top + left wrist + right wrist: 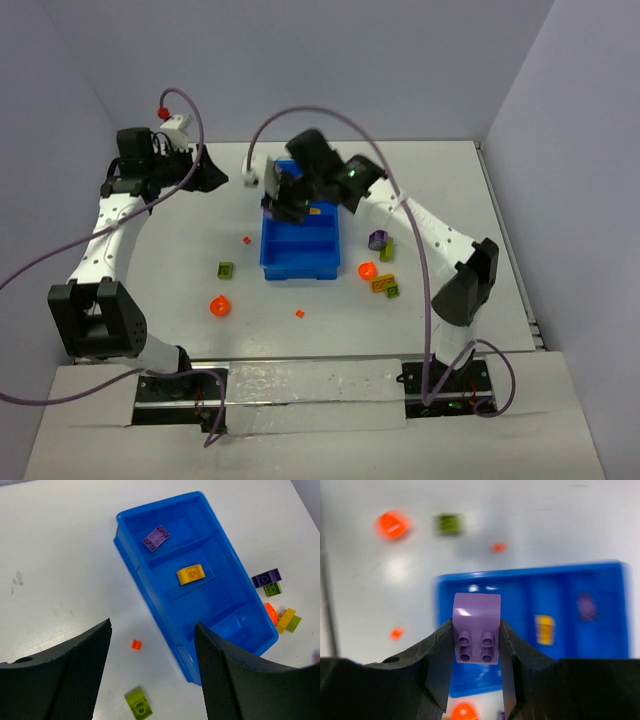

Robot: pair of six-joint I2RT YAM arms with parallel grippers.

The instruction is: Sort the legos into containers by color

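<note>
Purple lego (476, 622) pinched btwn right gripper (476, 632) jaws, over left edge of blue tray (268, 252). I move it to far end bc purple piece (156, 538) lies in far compartment. Left gripper (152, 630) jaws spread, empty, parked far left, clear of drop. Other legos loose on table (180, 262).

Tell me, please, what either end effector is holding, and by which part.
The right end effector pinches a purple lego by its two opposite side faces. The left end effector is open and empty.
</note>
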